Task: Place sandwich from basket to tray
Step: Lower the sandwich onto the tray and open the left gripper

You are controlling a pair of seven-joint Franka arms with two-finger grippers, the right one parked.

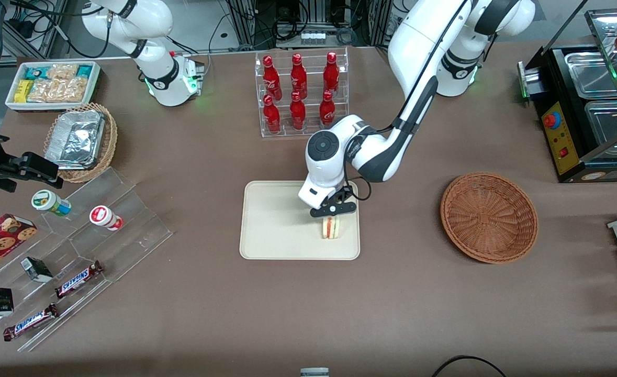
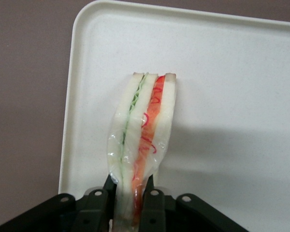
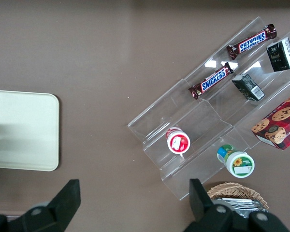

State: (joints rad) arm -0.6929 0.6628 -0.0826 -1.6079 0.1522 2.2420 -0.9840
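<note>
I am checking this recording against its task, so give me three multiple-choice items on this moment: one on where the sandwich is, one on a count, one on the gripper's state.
1. Where is the triangular white-bread sandwich?
A. in the round reddish-brown wicker basket
B. over the flat cream-white rectangular tray
C. on the bare table

2. How many red bottles stand in the clear rack?
A. four
B. six
C. eight

3. What is the left arm's black gripper doing?
A. open above the sandwich
B. shut on nothing
C. shut on the sandwich

Answers:
1 B: the front view shows it within the tray's rim.
2 B: two rows of three.
3 C: the wrist view shows the fingers pressing the wedge.
</note>
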